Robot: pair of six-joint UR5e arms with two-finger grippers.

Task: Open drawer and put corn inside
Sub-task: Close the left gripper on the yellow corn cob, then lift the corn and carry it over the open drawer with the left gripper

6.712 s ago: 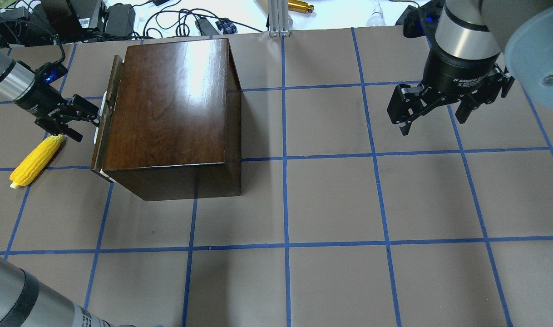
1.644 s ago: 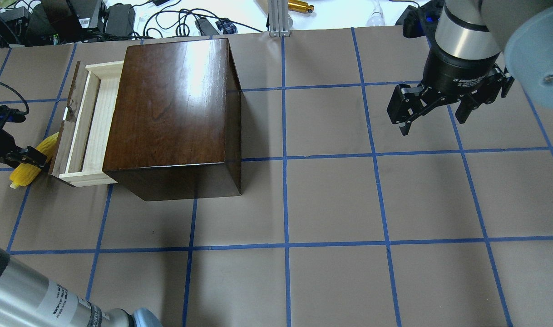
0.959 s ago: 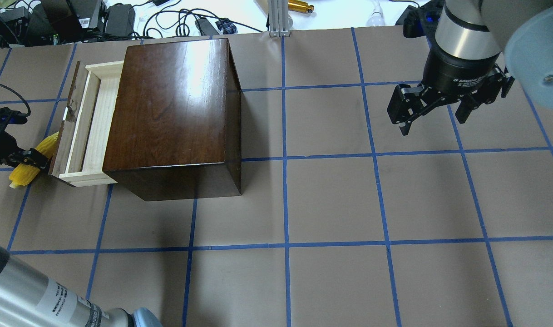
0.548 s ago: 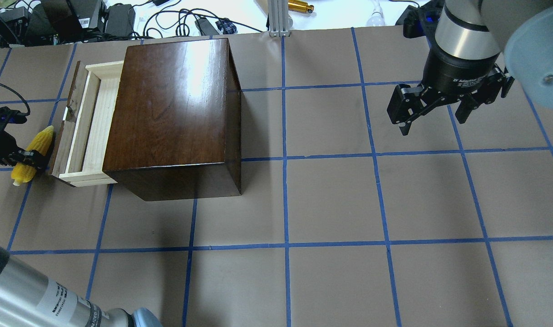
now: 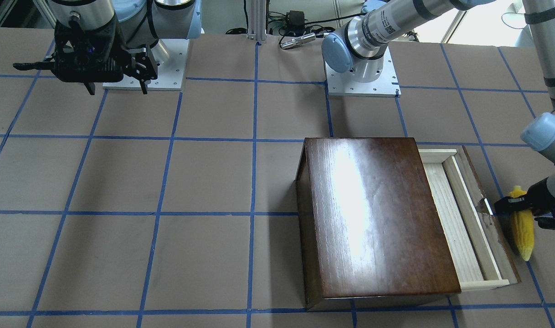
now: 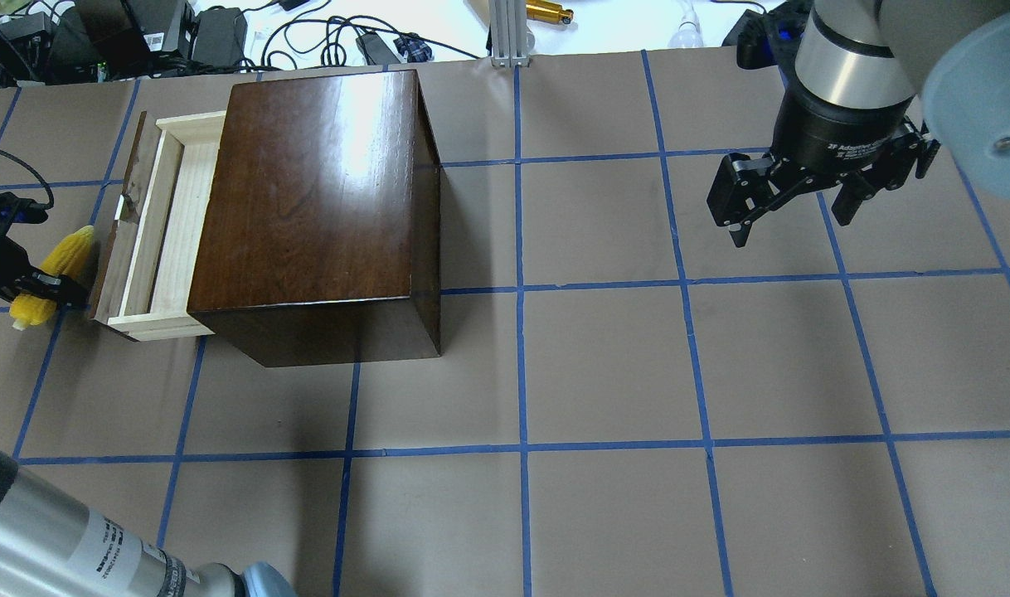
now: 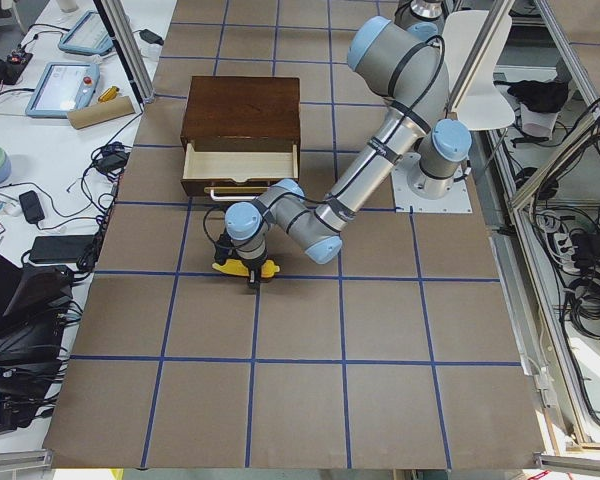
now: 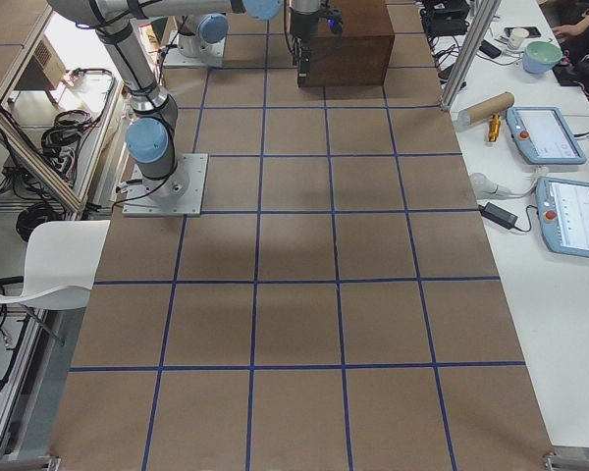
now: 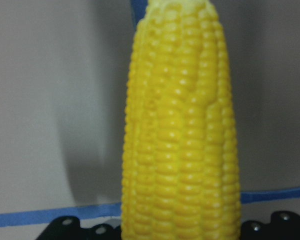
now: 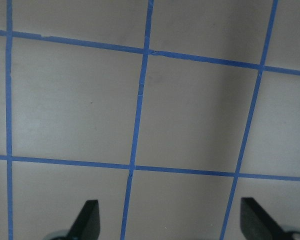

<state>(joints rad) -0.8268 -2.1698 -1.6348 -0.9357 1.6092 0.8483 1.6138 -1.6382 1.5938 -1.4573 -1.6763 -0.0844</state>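
Observation:
The dark-brown wooden box (image 6: 314,191) stands at the table's left. Its drawer (image 6: 169,224) is pulled out toward the left edge, and the pale tray is empty; it also shows in the front view (image 5: 455,214). My left gripper (image 6: 45,283) is shut on the yellow corn (image 6: 67,251) and holds it just outside the drawer's dark front panel, slightly above the table. The corn fills the left wrist view (image 9: 182,135) and shows in the front view (image 5: 522,230). My right gripper (image 6: 791,228) is open and empty, high over the far right of the table.
Cables and power bricks (image 6: 182,33) lie beyond the table's far edge, with an aluminium post (image 6: 509,33) at its middle. Both arm bases (image 5: 362,73) sit on the robot's side. Blue tape lines grid the brown table surface (image 6: 604,365).
The drawer, shut at first, has been pulled open. My left gripper has since closed on the corn, raised it and shifted it slightly toward the far-left. The right arm has not moved.

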